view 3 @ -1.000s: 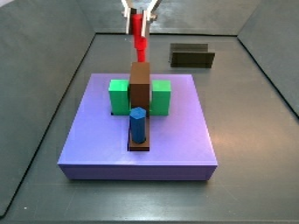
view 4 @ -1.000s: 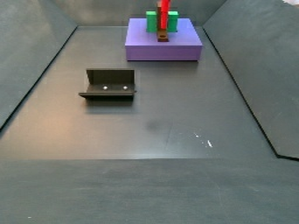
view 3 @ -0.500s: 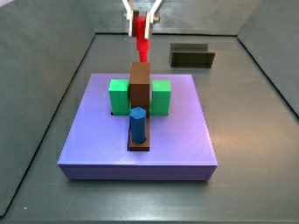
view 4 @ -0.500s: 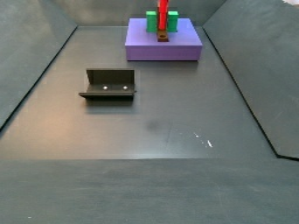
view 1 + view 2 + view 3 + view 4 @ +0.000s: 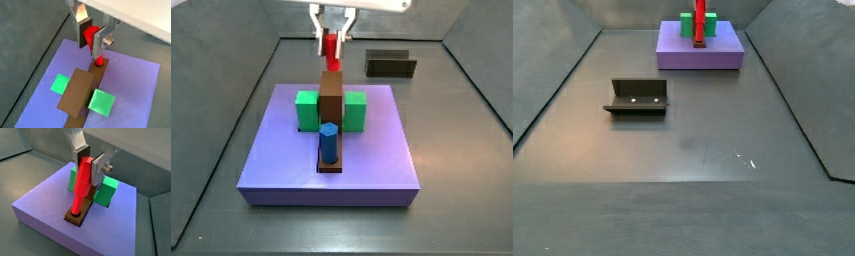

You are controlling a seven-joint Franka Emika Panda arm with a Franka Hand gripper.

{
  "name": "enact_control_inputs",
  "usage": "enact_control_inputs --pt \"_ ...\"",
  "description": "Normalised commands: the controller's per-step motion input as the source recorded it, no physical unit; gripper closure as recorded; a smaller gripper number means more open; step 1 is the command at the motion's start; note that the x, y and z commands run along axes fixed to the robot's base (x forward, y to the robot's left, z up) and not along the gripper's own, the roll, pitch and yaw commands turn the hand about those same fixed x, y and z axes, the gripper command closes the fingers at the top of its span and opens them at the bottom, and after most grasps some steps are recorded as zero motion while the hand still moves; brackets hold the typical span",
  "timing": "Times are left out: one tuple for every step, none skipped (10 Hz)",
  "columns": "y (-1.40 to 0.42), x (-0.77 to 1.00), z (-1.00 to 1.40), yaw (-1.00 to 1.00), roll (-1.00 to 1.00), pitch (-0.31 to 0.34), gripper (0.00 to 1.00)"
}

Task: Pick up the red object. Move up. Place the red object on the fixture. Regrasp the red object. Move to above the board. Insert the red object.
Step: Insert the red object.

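Note:
My gripper [image 5: 91, 36] is shut on the red object [image 5: 90, 36], a thin red peg held upright. It also shows in a wrist view [image 5: 81, 185]. Its lower end sits in a hole of the brown strip [image 5: 98, 63] at the far end of the board [image 5: 127, 75]. In a side view the gripper [image 5: 331, 42] hangs over the back of the lavender board [image 5: 372, 165], behind the brown bar [image 5: 331, 95]. The fixture [image 5: 390, 64] stands on the floor apart from the board and shows in both side views [image 5: 637, 96].
Two green blocks [image 5: 307, 110] [image 5: 356, 110] flank the brown bar. A blue peg [image 5: 327, 142] stands upright in the strip near the board's front. Grey walls enclose the floor [image 5: 687, 150]. In that side view the red peg [image 5: 702, 15] rises above the board [image 5: 700, 55].
The gripper has moved down with the red object. Less of the peg shows above the brown bar now.

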Motion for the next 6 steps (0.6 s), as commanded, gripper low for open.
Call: enact_control_inputs --pt "-0.09 0.00 -0.40 0.00 -0.07 0.000 1.00" --pt "-0.04 0.00 -0.32 0.00 -0.07 0.000 1.00" --pt "0.00 0.00 -0.23 0.00 -0.05 0.000 1.00" --pt "0.12 0.07 -0.18 0.12 0.02 0.031 1.00" --pt "0.15 0.00 -0.15 0.39 0.19 0.000 1.00" --pt "0.07 0.00 -0.12 0.36 0.20 0.000 1.00"
